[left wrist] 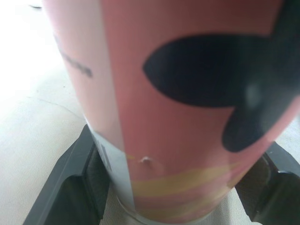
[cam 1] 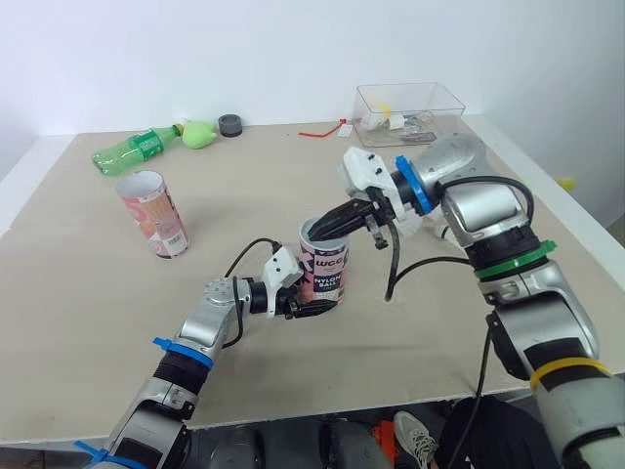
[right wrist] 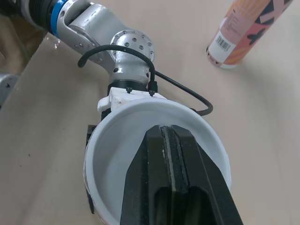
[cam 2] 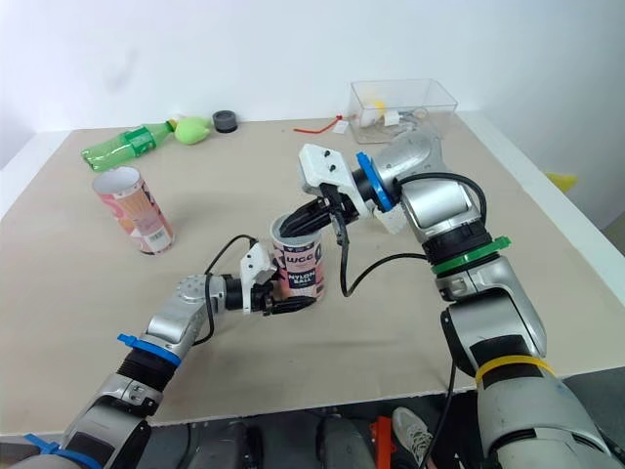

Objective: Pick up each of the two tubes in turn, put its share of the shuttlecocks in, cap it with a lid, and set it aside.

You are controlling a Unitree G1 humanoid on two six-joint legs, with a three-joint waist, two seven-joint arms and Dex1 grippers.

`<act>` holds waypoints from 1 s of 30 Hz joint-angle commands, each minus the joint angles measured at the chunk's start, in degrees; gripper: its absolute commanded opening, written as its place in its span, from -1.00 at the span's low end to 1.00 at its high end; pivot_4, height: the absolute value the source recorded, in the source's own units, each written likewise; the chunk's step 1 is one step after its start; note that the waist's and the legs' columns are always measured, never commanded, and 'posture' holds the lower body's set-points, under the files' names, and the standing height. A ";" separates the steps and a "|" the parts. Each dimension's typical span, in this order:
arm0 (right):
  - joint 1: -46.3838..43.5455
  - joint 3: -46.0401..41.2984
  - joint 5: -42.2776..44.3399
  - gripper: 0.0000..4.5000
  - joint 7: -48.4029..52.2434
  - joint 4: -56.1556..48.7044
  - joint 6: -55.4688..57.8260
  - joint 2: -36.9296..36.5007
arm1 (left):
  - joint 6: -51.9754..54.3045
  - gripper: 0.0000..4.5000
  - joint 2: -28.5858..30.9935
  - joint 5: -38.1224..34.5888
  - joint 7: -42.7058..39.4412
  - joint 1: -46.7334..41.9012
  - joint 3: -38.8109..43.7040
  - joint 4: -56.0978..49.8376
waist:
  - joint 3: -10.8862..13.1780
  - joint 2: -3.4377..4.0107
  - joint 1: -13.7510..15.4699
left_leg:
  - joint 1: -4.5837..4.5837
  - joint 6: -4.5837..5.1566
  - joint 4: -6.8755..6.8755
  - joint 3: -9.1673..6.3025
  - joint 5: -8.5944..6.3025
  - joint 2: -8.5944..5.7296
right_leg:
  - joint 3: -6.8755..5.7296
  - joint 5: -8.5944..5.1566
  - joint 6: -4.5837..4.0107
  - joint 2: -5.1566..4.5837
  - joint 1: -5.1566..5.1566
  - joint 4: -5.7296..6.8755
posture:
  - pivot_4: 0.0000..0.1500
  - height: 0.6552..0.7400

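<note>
Plainly, from the head camera, the near tube (cam 1: 325, 264) stands upright at the middle of the table (cam 1: 88, 322), long axis vertical and lidded end up. Its pink-and-black label reads "WCG" over "NYLON BALL". The left gripper (cam 1: 311, 305) pinches it low on the wall, one black finger on either side. The right gripper (cam 1: 330, 227) reaches in from the robot's right with its fingers pressed together, tips at the tube's mouth. The second tube (cam 1: 154, 215) stands well apart toward the far left, open end up, with a barcode sticker low on its side (the print there is too small to read). Near the far edge lie a green bottle (cam 1: 132, 151) on its side and a small black round piece (cam 1: 230, 124). A clear box (cam 1: 410, 103) there holds something yellow and some pale bits I cannot make out. From the left wrist, the held tube's wall is pink with a large black shape and a yellow band near its foot, which sits between the two fingers (left wrist: 70, 183). From the right wrist, the closed fingers point down inside the lid's white rim, and the lid's white top shows around them. Past the rim are the left arm's wrist (right wrist: 129, 61) and, farther off, the second tube with its barcode.
</note>
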 commanded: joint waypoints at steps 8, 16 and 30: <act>-3.15 -8.15 6.95 -0.85 1.20 2.57 6.34 -1.37 | 1.02 0.33 0.49 1.24 -0.19 1.35 -1.78 1.69 | 0.02 -0.01 0.04 | -0.07 0.00 -0.01 0.00 0.00 -0.02 | 0.00 0.02 -0.02 -0.02 -0.05 0.00 | 1.00 1.00; 0.30 -19.90 15.92 0.57 0.32 0.67 13.39 -10.71 | 1.31 0.33 0.90 1.10 -0.38 2.07 -1.98 0.69 | 0.04 -0.02 0.10 | -0.17 -0.10 -0.11 0.00 -0.10 -0.13 | 0.01 -0.07 -0.10 -0.15 -0.13 -0.03 | 1.00 1.00; 38.54 -22.28 14.60 1.00 -18.46 -23.93 6.56 -8.46 | -0.57 0.99 2.25 -0.43 -0.83 3.56 -0.53 -4.45 | 0.12 0.13 -0.08 | -0.09 -0.14 -0.25 -0.18 -0.13 -0.07 | 0.05 -0.42 0.28 0.03 -0.05 -0.09 | 1.00 1.00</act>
